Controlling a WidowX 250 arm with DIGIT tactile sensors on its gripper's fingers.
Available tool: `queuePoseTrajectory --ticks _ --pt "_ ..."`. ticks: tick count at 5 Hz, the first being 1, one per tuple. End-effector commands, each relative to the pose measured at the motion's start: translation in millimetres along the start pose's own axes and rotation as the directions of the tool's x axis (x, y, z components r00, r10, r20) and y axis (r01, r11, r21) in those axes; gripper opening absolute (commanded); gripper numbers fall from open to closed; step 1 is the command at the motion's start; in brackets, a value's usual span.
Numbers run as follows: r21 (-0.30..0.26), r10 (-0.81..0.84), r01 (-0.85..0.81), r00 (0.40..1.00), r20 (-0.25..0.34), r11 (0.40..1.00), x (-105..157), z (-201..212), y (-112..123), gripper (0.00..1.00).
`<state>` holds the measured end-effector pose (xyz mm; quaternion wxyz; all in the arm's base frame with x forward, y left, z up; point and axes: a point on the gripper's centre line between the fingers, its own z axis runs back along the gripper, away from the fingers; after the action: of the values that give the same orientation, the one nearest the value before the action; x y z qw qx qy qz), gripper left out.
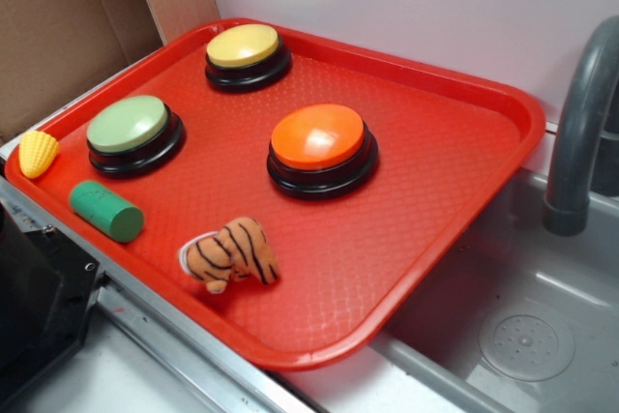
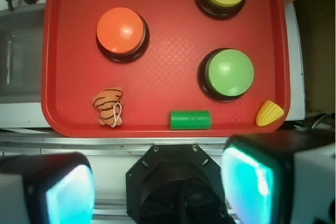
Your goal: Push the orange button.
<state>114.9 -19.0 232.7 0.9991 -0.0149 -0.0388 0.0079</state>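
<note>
On the red tray (image 1: 464, 157) sit three domed push buttons on black bases, namely the orange button (image 1: 319, 142), one yellow button (image 1: 245, 50) and one pale green button (image 1: 131, 130), along with one green cylinder (image 1: 106, 210), one toy corn cob (image 1: 37, 153) and one small striped plush tiger (image 1: 232, 253). In the wrist view the gripper (image 2: 157, 187) hangs off the tray's near edge with its two fingers (image 2: 68, 190) spread wide and nothing between them. The orange button lies well apart from it, ahead and to the left, mid-tray beyond the tiger.
</note>
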Motion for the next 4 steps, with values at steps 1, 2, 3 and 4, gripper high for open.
queuePoseTrajectory --ticks 1,2,3,4 --pt "0.0 0.0 0.0 1.0 0.0 1.0 0.0 0.0 0.0 1.0" --pt "0.045 -0.196 0.197 0.98 -0.026 0.979 46.6 -45.1 1.0 1.0" --pt "0.069 -0.388 0.385 0.921 0.045 0.921 72.4 -87.3 -13.1 1.0" --pt "0.085 -0.442 0.438 0.896 0.039 0.895 89.0 -129.5 -25.2 1.0"
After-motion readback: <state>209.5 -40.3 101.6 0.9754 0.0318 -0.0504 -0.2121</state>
